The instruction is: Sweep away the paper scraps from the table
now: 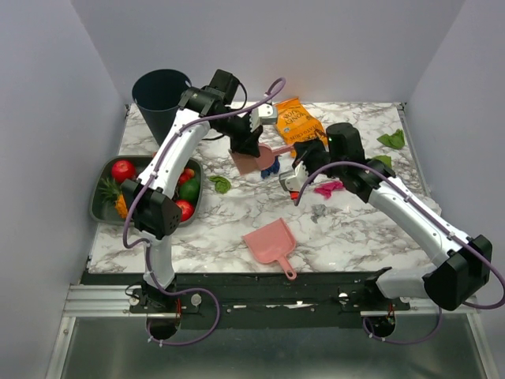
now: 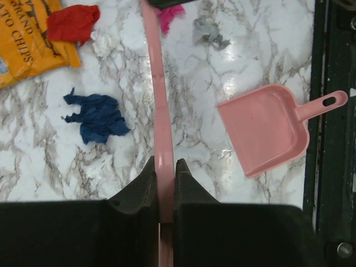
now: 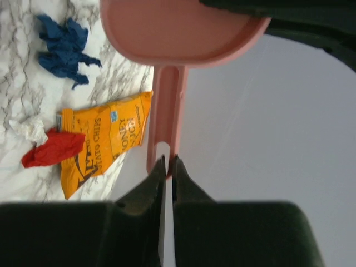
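Note:
A pink brush [image 1: 278, 148] hangs above the table [image 1: 347, 237], held by both grippers. My left gripper [image 2: 165, 167] is shut on the brush's wide head. My right gripper [image 3: 168, 162] is shut on the looped end of the brush handle [image 3: 167, 111]. Paper scraps lie below and around them: blue [image 2: 94, 117], red [image 2: 72, 22], magenta [image 2: 169, 16] and grey [image 2: 208, 30]. In the top view, green scraps lie at the left [image 1: 220, 184] and the far right [image 1: 392, 140]. The pink dustpan [image 1: 270, 241] lies near the front edge.
An orange snack bag [image 1: 298, 118] lies at the back centre. A dark bin [image 1: 162, 95] stands at the back left corner. A grey tray [image 1: 101, 207] with toy fruits sits at the left edge. Walls close in the back and sides.

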You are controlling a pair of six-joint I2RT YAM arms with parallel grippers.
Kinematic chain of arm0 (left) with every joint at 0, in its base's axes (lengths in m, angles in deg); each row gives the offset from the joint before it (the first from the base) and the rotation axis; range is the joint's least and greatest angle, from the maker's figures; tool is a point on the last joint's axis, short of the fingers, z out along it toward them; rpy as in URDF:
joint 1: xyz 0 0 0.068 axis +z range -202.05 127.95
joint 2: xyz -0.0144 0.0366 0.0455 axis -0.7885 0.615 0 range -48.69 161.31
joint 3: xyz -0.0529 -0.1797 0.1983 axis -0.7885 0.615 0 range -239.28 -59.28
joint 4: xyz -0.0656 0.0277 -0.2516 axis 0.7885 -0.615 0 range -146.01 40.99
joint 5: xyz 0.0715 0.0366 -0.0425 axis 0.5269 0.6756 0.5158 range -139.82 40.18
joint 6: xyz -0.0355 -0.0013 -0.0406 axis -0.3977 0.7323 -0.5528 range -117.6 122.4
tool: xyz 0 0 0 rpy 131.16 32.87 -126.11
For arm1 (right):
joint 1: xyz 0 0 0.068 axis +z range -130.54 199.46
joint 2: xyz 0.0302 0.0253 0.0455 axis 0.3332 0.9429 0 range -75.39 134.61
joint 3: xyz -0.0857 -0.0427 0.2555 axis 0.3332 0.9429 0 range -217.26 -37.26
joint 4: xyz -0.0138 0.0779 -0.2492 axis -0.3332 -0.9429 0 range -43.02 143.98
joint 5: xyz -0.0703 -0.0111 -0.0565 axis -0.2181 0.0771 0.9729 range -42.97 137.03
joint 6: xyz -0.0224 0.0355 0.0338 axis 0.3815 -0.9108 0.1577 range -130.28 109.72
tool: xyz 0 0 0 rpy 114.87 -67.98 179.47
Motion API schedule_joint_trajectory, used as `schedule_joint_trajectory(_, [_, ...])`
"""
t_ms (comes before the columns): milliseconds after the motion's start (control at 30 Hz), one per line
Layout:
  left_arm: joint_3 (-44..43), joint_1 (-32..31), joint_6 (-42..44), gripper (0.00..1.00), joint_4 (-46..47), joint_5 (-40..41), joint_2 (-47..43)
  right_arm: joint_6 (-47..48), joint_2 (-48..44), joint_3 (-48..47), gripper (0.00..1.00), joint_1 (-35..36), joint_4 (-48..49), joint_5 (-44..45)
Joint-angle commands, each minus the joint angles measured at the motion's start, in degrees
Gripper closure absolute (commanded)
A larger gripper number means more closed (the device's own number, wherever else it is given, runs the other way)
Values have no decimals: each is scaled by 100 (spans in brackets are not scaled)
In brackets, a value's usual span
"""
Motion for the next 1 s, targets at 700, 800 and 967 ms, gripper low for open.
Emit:
schedule_joint_trajectory(700, [2464, 177, -594, 100, 2371, -1082, -1643, -7985, 827, -2369, 16, -1925, -1648, -4512])
schedule_joint_trajectory(800, [2332, 203, -840, 100, 2363, -1206, -1511, -7554, 1082, -2748, 17, -1925, -2150, -4687])
schedule_joint_trajectory(967, [2542, 229, -1516, 100, 2968, -1399, -1616, -7229, 1284, -2958, 23, -1828, -2588, -4811])
